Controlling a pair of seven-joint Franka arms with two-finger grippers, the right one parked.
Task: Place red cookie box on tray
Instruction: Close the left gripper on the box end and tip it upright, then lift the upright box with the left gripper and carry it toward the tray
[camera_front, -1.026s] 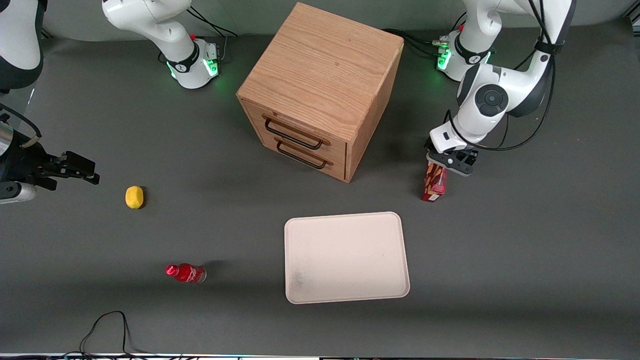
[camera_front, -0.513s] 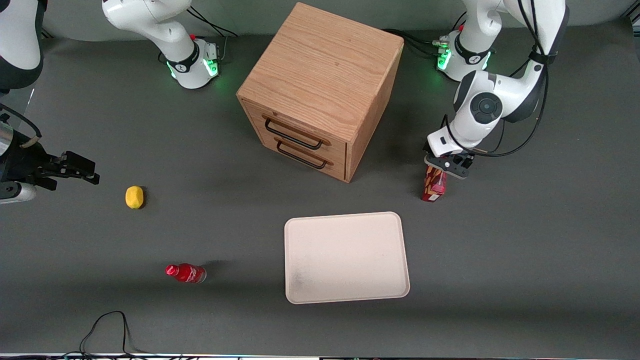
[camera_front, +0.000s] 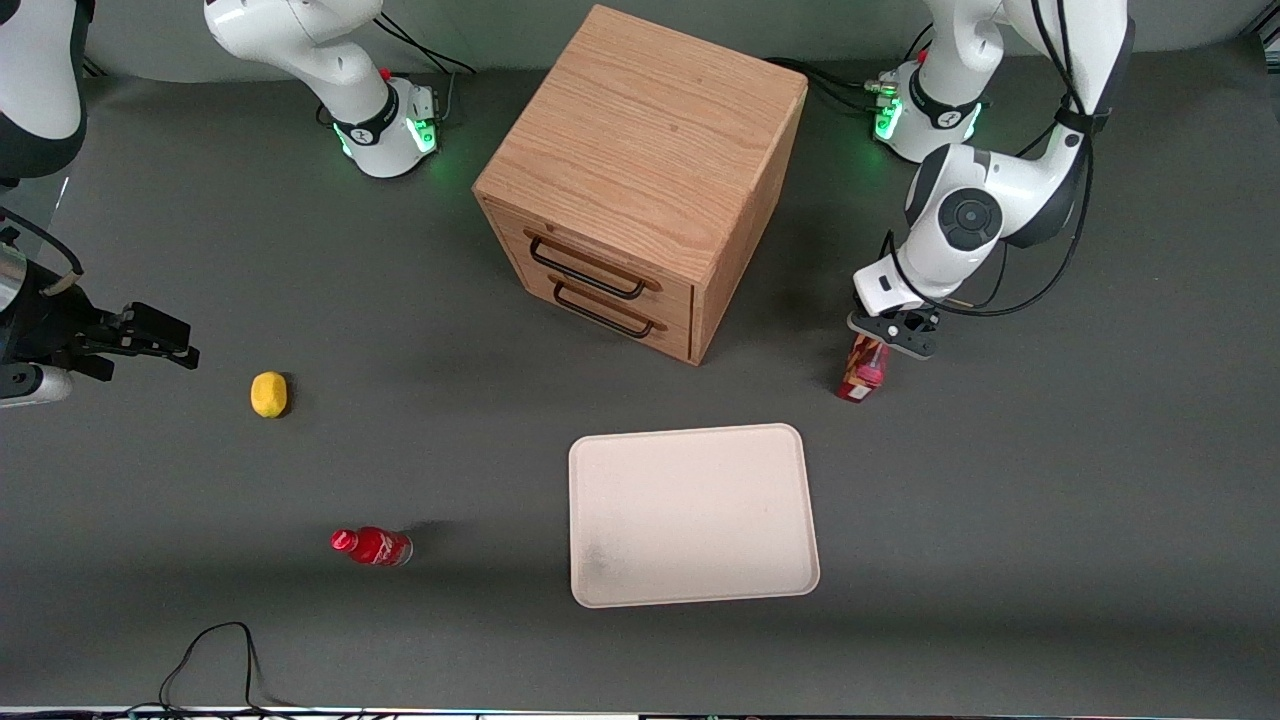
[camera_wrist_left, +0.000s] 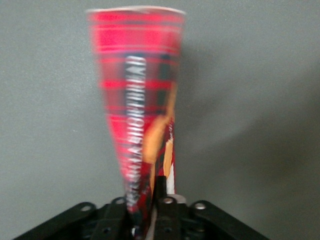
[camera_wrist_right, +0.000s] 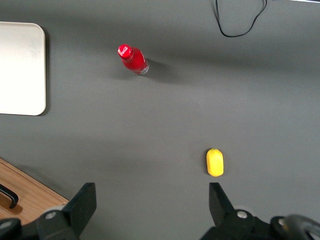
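Red cookie box (camera_front: 864, 373) stands on the table under my left gripper (camera_front: 893, 333), whose fingers are closing on its top end, near the wooden two-drawer cabinet (camera_front: 640, 180). Its long axis points away from the fingers down toward the table. I'd carry it toward the tray (camera_front: 692, 515), which lies nearer the front camera. The top end and the finger contact are hidden from the front camera but visible in the wrist view; the wrist view shows the box (camera_wrist_left: 141, 107) blurred.
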